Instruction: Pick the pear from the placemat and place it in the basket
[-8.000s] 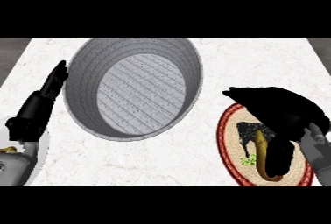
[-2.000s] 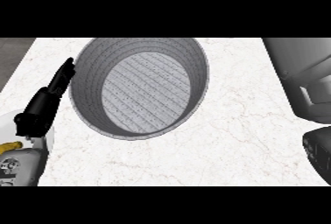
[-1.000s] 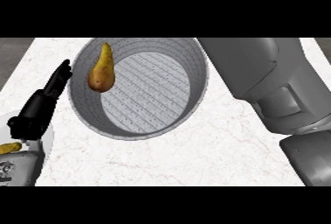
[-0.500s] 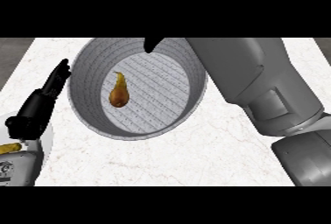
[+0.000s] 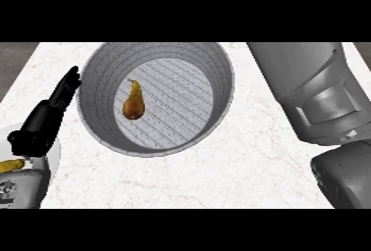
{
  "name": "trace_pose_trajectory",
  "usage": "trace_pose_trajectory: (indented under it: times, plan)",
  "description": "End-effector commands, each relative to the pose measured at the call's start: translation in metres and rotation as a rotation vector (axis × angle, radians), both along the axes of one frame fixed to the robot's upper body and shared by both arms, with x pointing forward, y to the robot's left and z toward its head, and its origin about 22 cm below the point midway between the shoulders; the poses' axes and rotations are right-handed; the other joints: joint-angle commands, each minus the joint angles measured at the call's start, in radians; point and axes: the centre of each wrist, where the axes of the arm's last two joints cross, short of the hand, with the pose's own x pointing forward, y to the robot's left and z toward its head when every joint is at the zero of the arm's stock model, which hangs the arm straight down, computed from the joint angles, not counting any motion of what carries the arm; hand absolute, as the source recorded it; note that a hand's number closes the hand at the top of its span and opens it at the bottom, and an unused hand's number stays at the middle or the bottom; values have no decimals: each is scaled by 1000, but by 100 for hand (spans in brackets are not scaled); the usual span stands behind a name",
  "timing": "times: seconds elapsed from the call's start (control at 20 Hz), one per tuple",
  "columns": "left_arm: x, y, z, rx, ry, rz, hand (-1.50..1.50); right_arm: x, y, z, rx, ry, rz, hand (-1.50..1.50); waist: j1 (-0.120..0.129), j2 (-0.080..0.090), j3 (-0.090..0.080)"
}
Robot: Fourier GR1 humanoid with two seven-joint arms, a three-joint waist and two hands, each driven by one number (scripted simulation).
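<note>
1. Left hand (image 5: 45,120): fingers straight and held together, tips pointing toward 1 o'clock, gripping nothing. It rests at the 9 o'clock edge of the view, just beside the basket's outer wall; whether it touches the wall, I cannot tell.
2. Below that hand, at about 8 o'clock, the grey left forearm (image 5: 22,188) comes up from the lower edge. A small yellow object (image 5: 11,165) shows from behind the wrist.
3. Right hand: nowhere in sight, so its fingers cannot be judged. Only the right arm (image 5: 319,98) shows, a bulky grey casing filling the 3 o'clock side from the top of the scene down to the bottom corner.
4. Pear (image 5: 132,104): brown-gold, inside the basket, lying on the ribbed floor left of its centre. Stem end points toward 12 o'clock, the fat end toward 6 o'clock. Nothing touches it but the basket.
5. Basket (image 5: 217,73): grey, round, deep, with ribbed walls and a lined floor, seen from above as an oval tilted toward 1 o'clock. It sits on the upper middle of the desk.
6. Desk (image 5: 217,181): white marble top with faint veins, bare from 5 to 7 o'clock below the basket.
</note>
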Motion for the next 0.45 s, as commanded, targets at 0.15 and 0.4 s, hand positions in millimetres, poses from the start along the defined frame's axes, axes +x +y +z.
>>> trace_pose_trajectory:
  times: [0.15, 0.4]
  plan:
    - [2, -8, 6, -7, 1, -21, 0, 16, -63, 7, 276, 85, -284, -150, 15, 8, 0]
    - [14, -10, 7, 2, -22, -29, 0, 23, -124, 9, 354, 68, -381, -150, 22, 20, 0]
